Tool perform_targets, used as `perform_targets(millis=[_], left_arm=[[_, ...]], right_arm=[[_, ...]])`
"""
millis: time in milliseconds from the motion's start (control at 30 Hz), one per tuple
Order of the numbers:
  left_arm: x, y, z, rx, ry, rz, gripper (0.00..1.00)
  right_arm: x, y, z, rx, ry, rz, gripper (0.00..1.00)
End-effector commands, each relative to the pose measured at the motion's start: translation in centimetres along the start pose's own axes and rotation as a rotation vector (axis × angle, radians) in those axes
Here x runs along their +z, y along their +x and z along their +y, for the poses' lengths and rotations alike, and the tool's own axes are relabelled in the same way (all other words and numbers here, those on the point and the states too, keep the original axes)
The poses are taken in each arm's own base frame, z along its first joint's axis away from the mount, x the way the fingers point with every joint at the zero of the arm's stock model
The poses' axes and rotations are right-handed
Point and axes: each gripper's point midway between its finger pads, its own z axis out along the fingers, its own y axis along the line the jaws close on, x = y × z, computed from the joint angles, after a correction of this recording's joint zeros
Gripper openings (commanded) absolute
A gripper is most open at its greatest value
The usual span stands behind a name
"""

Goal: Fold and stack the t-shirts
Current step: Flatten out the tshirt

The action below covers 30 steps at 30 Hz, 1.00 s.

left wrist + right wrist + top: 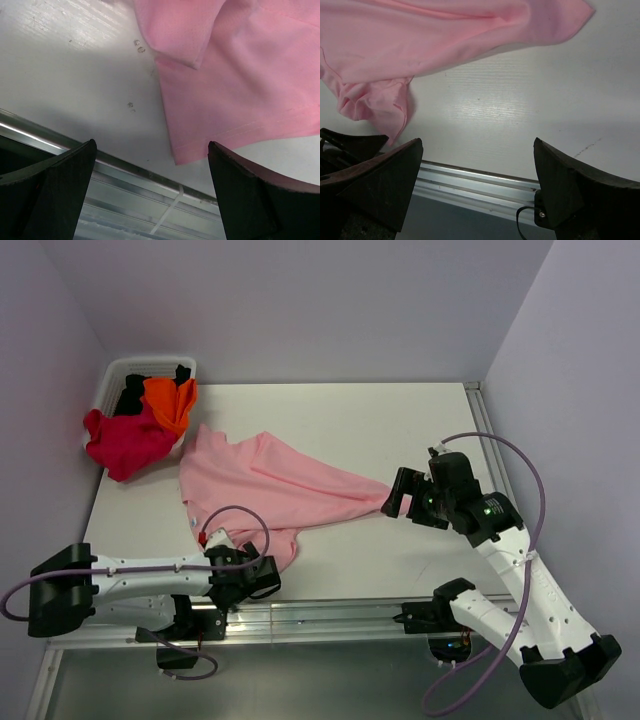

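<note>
Finding: the light pink t-shirt [270,485] lies rumpled and unfolded across the table [400,420]. The crimson t-shirt [125,440], orange t-shirt [170,400] and black t-shirt [130,395] spill from the white basket [118,368] at the far left corner, none yet stacked. My left claw [262,578] hovers spread wide over the pink shirt's near hem corner, and my right claw [397,495] is spread just beside its drawn-out right tip, neither pinching cloth. I judge that I am posted at opposite ends so as to pull the shirt flat for folding.
</note>
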Motion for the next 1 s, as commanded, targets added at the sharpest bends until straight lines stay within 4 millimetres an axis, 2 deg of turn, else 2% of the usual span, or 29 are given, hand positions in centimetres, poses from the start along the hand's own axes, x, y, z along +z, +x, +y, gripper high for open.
perform_targets(millis=[0,100,133,267,367,467,700,967], left_arm=[[1.6,-0.8,-5.2,-0.102,0.155,-0.048,0.99],[2.8,-0.4,-5.3,-0.08,0.146,-0.024,0.98],[3.0,-0.3,-6.0,-0.073,0.166,-0.016,0.98],[4.2,-0.2,-6.7,-0.022,0.138,-0.02,0.97],[3.6,-1.1,-8.8,-0.006,0.169,-0.035,0.96],[3.4,-1.6,-9.5,0.015,0.178,-0.042,0.95],[4.0,-2.9,-9.9,0.014,0.176,-0.036,0.93],[4.8,-2.1,-9.5,0.031,0.151,0.0,0.91]], right_arm=[[0.0,-0.2,-0.1,0.005,0.006,-0.019,0.98],[0.0,-0.1,-0.3,0.008,0.013,-0.022,0.98],[0.0,-0.1,-0.4,0.011,0.017,-0.023,0.98],[0.0,0.1,-0.6,0.013,0.024,-0.024,0.98],[-0.4,-0.2,-0.6,0.014,0.028,-0.033,0.98],[-0.6,-0.3,-0.8,0.013,0.038,-0.043,0.98],[-0.9,-0.3,-1.2,0.017,0.055,-0.057,0.98],[-1.0,0.2,-1.8,0.011,0.069,-0.052,0.98]])
